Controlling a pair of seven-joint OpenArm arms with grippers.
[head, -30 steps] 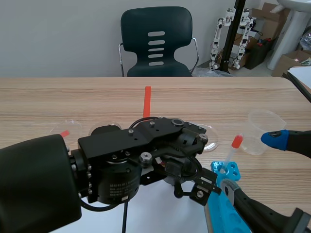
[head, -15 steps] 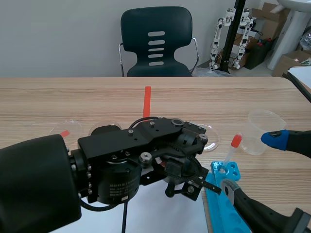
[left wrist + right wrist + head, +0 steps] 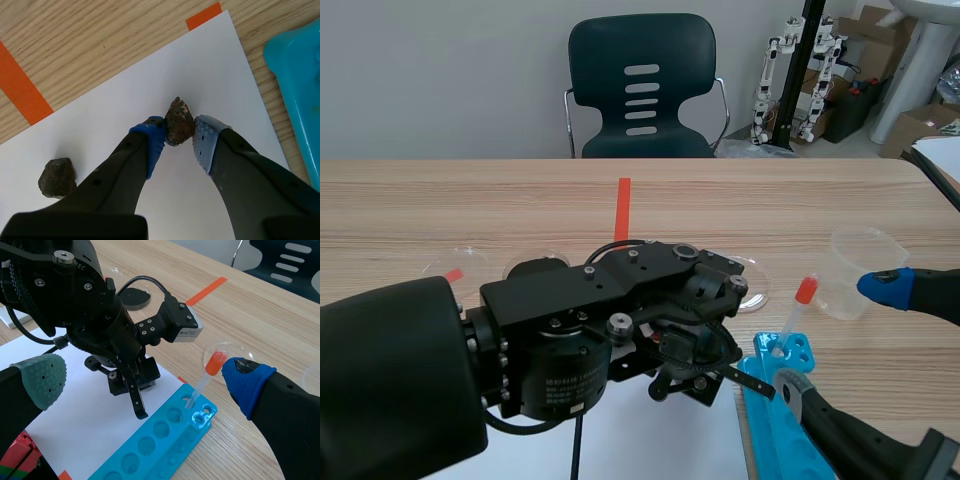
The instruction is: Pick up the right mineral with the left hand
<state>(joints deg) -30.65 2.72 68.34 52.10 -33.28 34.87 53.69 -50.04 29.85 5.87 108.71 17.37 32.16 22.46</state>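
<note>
What the arm and the edges keep from us

In the scene view the left arm (image 3: 570, 340) covers most of the white paper (image 3: 640, 440) and part of a clear dish (image 3: 752, 283); we cannot make out either mineral behind it. In the left wrist view the right mineral (image 3: 179, 121) is pinched in the left gripper (image 3: 179, 134), and we cannot tell whether its underside touches the paper. The blue rack (image 3: 295, 85) is cut off at the picture's edge.

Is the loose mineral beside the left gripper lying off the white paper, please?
No, the loose mineral lies fully on the white paper, beside the left gripper.
</note>
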